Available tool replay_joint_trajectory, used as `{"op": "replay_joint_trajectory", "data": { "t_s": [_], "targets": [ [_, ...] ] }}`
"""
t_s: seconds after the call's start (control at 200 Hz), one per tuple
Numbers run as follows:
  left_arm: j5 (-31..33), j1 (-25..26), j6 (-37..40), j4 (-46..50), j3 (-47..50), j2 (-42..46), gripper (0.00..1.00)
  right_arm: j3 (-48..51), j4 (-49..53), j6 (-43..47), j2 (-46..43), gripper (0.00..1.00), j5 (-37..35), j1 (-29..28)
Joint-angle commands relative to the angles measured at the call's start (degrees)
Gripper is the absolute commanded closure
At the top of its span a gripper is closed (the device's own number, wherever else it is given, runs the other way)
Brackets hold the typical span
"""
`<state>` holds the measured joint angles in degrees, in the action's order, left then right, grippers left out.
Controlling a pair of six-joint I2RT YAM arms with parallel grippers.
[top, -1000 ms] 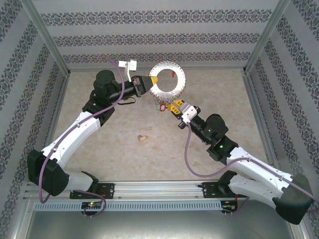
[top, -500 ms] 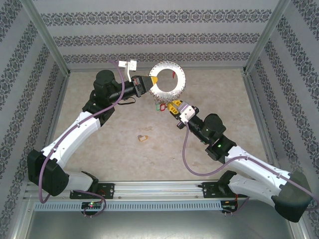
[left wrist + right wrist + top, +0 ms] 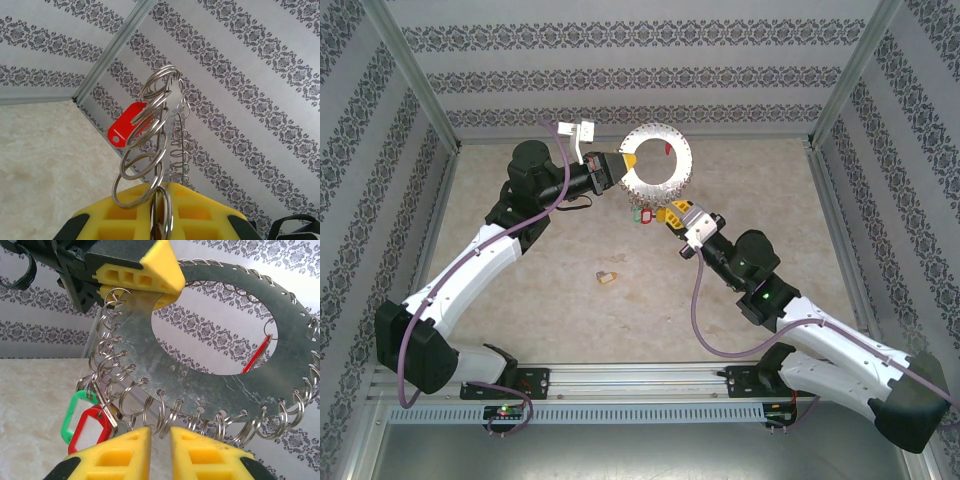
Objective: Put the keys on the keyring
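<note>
Table (image 3: pixel 640 320): tan marbled top, both arms reaching over the far half.

Keyring (image 3: pixel 667 184): flat silver hoop held up off the table, face-on to the right wrist camera and edge-on to the left wrist camera. Its rim is punched with holes and fringed with split rings (image 3: pixel 131 396).

Left gripper (image 3: pixel 628 160): clenched on the keyring's rim, on the side toward the left arm, with yellow fingers (image 3: pixel 145 267) on both faces of the plate.

Right gripper (image 3: pixel 672 213): just under the hoop's near edge. The jaws are almost together with a thin gap, and one split ring hangs right at that gap. It's free, not pinched.

Green tag (image 3: pixel 74 416) and red tag (image 3: pixel 92 431): hanging together off rings on the lower rim, just beside the right gripper's fingers (image 3: pixel 122 455).

Second red tag (image 3: pixel 125 131): on the rim's far side.

Orange-tagged key (image 3: pixel 607 278): lying loose on the table, well apart from the hoop and between the two arms.
</note>
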<state>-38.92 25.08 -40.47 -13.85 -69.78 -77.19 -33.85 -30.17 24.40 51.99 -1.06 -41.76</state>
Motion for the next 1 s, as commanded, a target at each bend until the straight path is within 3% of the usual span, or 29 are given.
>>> {"op": "replay_joint_trajectory", "data": {
  "t_s": [0.0,0.994],
  "targets": [
    [-0.54,0.59,0.39,-2.85,-2.38,1.87,1.0,-0.23,0.31,0.65,-0.51,0.81,-0.11,0.84],
    [-0.63,0.66,0.48,-2.67,-2.47,1.87,1.0,-0.72,-1.36,-2.16,2.12,0.81,1.85,1.09]
  ]
}}
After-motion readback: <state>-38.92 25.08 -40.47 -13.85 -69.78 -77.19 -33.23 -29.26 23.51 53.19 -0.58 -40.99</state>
